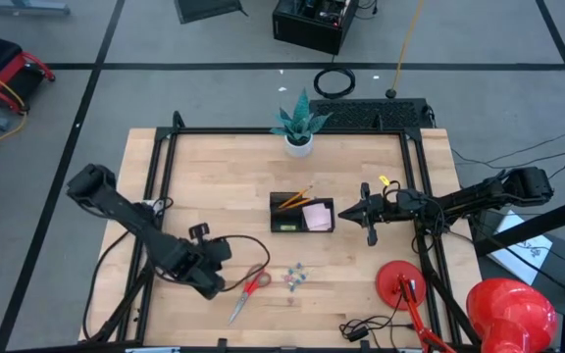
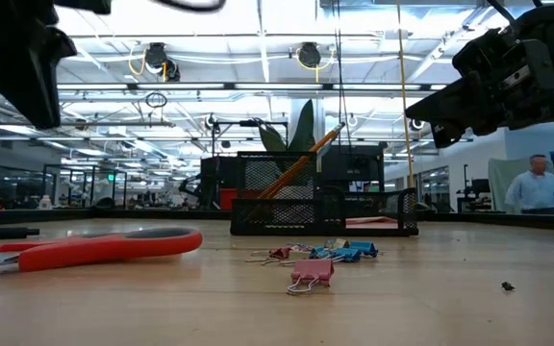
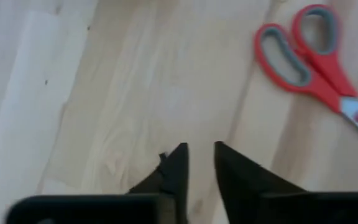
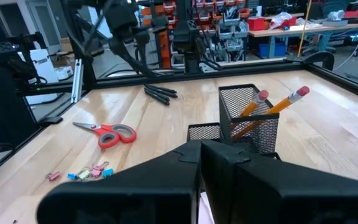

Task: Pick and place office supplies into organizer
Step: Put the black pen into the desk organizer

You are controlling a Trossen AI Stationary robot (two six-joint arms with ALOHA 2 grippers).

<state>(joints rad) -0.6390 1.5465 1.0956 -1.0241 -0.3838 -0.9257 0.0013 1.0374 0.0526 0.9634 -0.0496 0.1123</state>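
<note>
The left hand (image 3: pixel 201 163), fingers narrowly parted and holding nothing, is hovering left of the scissors (image 1: pixel 247 290) lying near the bench's front edge, so a descent here risks pinching bare wood.

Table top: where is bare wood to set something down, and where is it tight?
Bare wood spans between the potted plant and black mesh organizer, and left of it. Tight along the near edge: red-handled scissors, binder clips, left gripper, red lamp base.
</note>
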